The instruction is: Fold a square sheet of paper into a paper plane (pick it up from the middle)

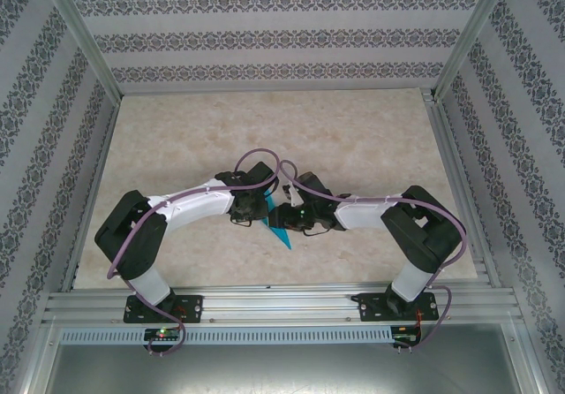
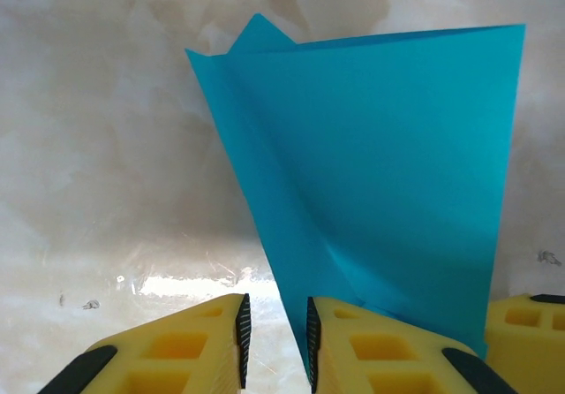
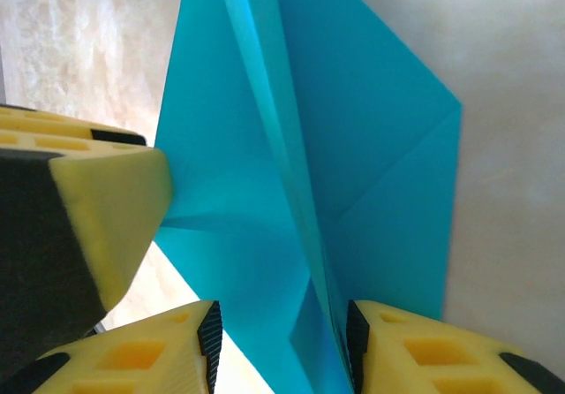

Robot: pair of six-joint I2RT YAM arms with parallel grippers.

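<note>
Patterned walls [image 1: 282,41], pale marbled tabletop [image 1: 265,129]

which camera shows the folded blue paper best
Left wrist: the blue paper shows nearly whole, top edge, folded corner and taper clear. Right wrist has the blue paper closer, creases sharp, top cropped. Top external catches a small tip of the blue paper.

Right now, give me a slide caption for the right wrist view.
Right gripper straddles the folded turquoise paper; left gripper's finger beside its edge.
</note>
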